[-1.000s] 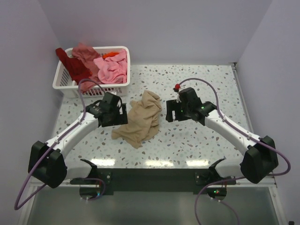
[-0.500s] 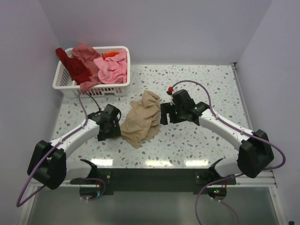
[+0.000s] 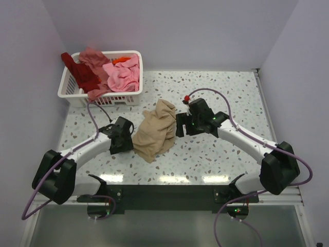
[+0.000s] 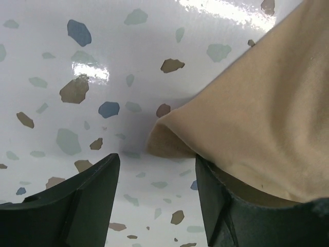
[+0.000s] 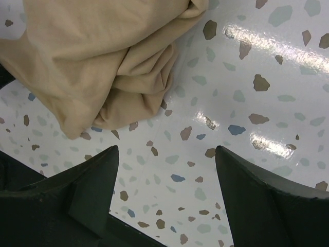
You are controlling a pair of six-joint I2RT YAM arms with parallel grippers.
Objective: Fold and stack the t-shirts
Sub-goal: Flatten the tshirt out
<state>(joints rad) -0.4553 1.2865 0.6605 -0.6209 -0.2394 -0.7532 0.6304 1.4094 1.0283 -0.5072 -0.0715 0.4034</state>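
Speckled white terrazzo forms the surface (image 3: 221,154) on which everything is laid. A tan t-shirt (image 3: 154,131) is seen crumpled in a heap near its middle, between the two arms. No fold has yet been made in it, and no stack is begun.

At the far left corner a white slatted basket (image 3: 110,98) is placed, with the remaining shirts piled in it. A light pink t-shirt (image 3: 123,74) is on top, and a salmon t-shirt (image 3: 93,57) is behind it. A dark red t-shirt (image 3: 81,73) is draped over the rim, and a scrap of an orange t-shirt (image 3: 121,60) is seen at the back. These are judged to be waiting their turn.

The left pincer (image 4: 157,159) is lowered to the surface at the heap's left edge. Its fingers are held apart, with a folded corner of tan cloth lying in the gap and cloth lapping over one finger. Nothing is clamped.

The right pincer (image 5: 166,149) is set at the heap's right edge, its fingers likewise spread. Only bare surface is seen between them, with the cloth just ahead.

The two are judged to be placed on opposite sides so that both edges can be gripped and the shirt spread flat before folding.
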